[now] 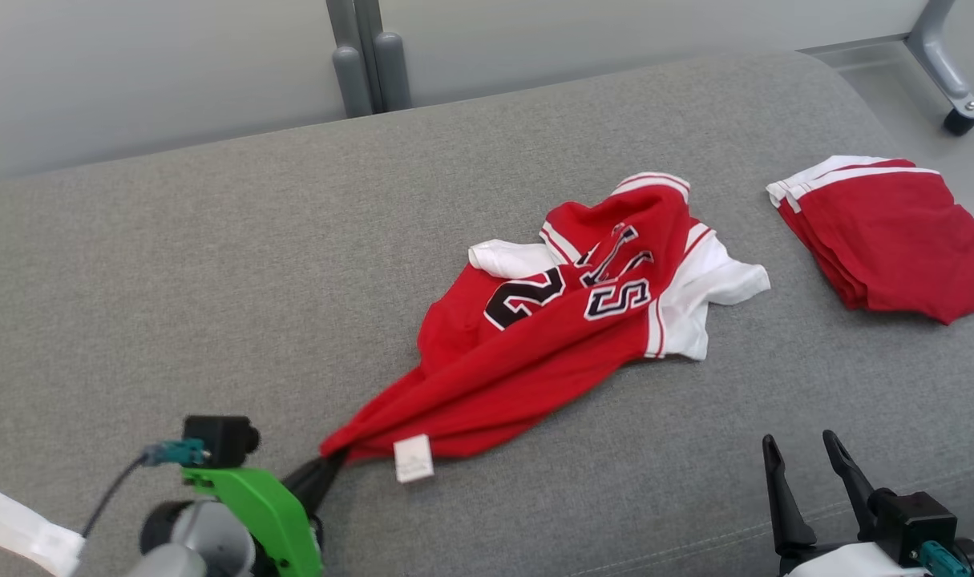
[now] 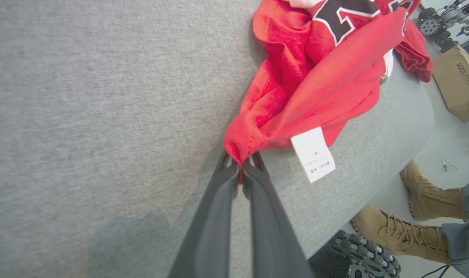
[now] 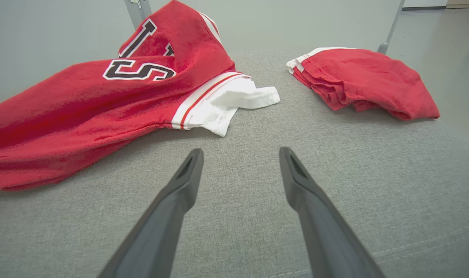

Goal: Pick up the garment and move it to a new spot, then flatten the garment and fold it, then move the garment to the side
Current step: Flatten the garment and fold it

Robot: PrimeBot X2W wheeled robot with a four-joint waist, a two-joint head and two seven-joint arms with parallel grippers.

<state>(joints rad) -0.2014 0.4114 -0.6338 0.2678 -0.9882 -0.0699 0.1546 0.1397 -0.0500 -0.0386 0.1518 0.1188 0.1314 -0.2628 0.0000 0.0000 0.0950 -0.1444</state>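
A crumpled red and white garment (image 1: 551, 336) with black letters lies in the middle of the grey cushion (image 1: 214, 264), stretched toward the lower left. My left gripper (image 1: 330, 458) is shut on its bunched lower corner, beside a white care label (image 1: 414, 459). The left wrist view shows both fingers pinching that red corner (image 2: 240, 146), with the garment (image 2: 315, 77) and the label (image 2: 313, 154) beyond. My right gripper (image 1: 803, 450) stands open at the lower right, apart from the cloth. In the right wrist view its gripper (image 3: 240, 158) faces the garment (image 3: 103, 100) on the left.
A folded red and white garment (image 1: 887, 232) lies at the cushion's right end, also seen as a red pile (image 3: 361, 81). Grey frame legs (image 1: 370, 56) rise behind. Beside the cushion edge stand a person's tan boots (image 2: 408, 224) and a cardboard box (image 2: 460, 83).
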